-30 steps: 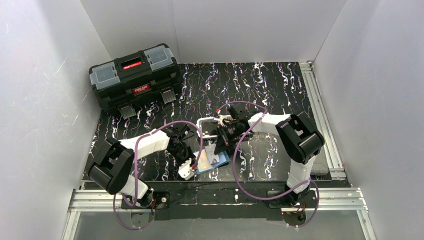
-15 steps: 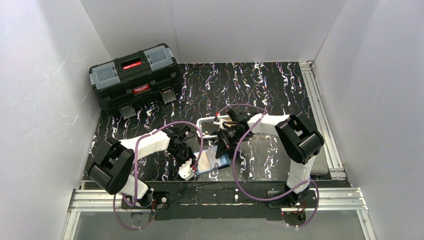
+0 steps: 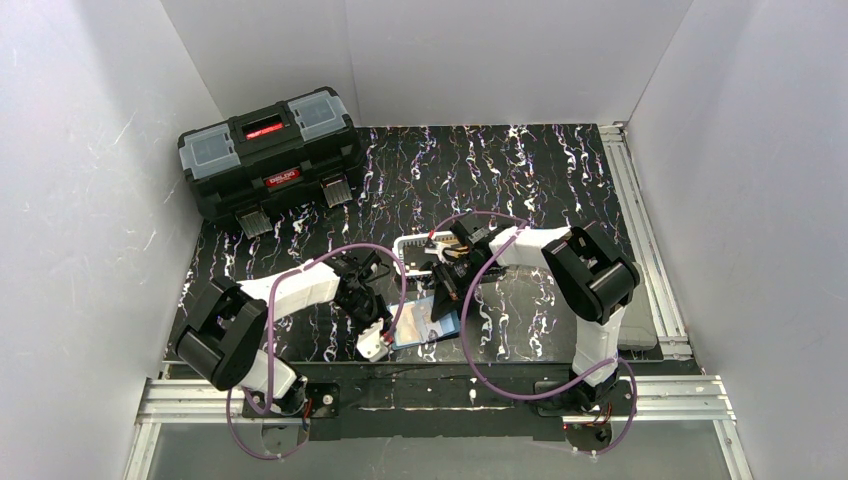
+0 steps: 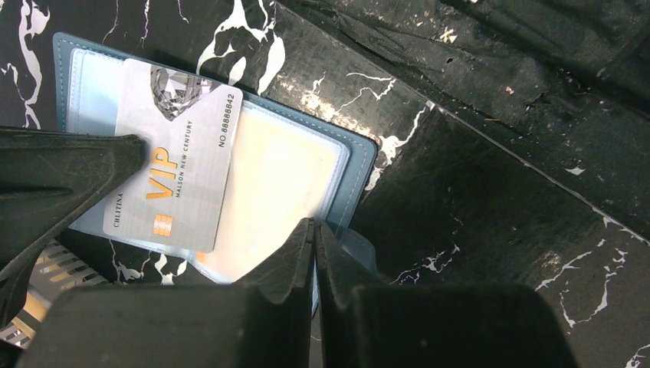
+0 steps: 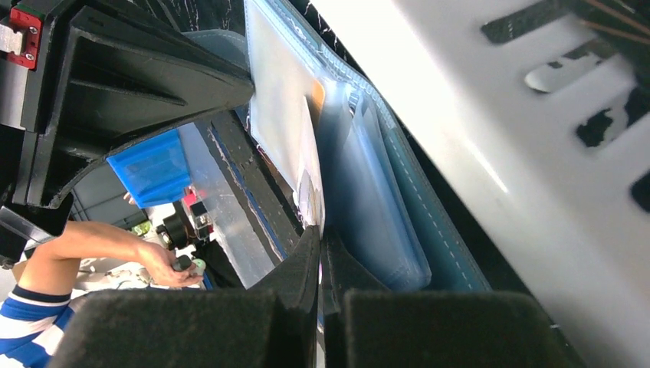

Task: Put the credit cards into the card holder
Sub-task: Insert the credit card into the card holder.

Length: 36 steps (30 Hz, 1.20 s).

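Note:
The teal card holder (image 3: 428, 326) lies open on the table near the front edge, its clear sleeves (image 4: 287, 172) facing up. My left gripper (image 4: 315, 224) is shut on the holder's near edge, beside the snap tab. A pale grey card (image 4: 176, 165) marked VIP lies tilted across the holder's right half. My right gripper (image 5: 320, 230) is shut on that card (image 5: 310, 182), whose far end lies against the clear sleeves. An orange edge (image 5: 316, 93) shows inside one sleeve. In the top view my left gripper (image 3: 374, 338) and right gripper (image 3: 443, 298) flank the holder.
A white mesh basket (image 3: 415, 250) stands just behind the holder, close to the right wrist (image 5: 536, 153). The black toolbox (image 3: 270, 150) sits at the back left. Aluminium rails run along the table's right side (image 3: 640, 230) and front edge.
My left jaws have closed the last bit onto the holder's edge. The right arm has shifted slightly with the pale card. The holder has stayed in place.

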Motion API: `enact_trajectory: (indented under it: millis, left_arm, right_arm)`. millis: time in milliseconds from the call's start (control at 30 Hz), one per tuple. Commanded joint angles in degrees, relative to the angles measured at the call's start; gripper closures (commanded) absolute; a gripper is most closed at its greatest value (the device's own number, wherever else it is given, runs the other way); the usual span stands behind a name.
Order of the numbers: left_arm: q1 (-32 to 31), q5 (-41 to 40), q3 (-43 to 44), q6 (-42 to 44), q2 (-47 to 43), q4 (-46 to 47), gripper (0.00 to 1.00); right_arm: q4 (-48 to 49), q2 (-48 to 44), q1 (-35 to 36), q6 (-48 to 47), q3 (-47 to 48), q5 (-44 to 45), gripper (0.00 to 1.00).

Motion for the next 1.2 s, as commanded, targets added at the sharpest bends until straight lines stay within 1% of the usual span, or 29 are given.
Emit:
enact_trajectory:
  millis: [0,133,600,1167]
  left_arm:
    - [-0.8,2.2,-1.1,10.8,-2.2,-2.5,0.98]
    - [-1.0,2.3,-1.3,10.7,-2.5,-2.5,0.99]
    - [-1.3,2.6,-1.5,10.4,-3.0,-2.5,1.00]
    - [-1.6,2.6,-1.2,9.3,-2.5,-2.0,1.00]
  right_arm:
    - [-1.0,-0.2,0.4,0.8,1.0,3.9,0.99]
    - [-0.4,-1.3,0.2,2.2,0.0,6.4,0.99]
    - [1.3,-3.8,-0.9,4.8,-2.2,9.9,0.99]
    - [-0.6,-0.1,-0.4,2.6,1.3,6.2,0.99]
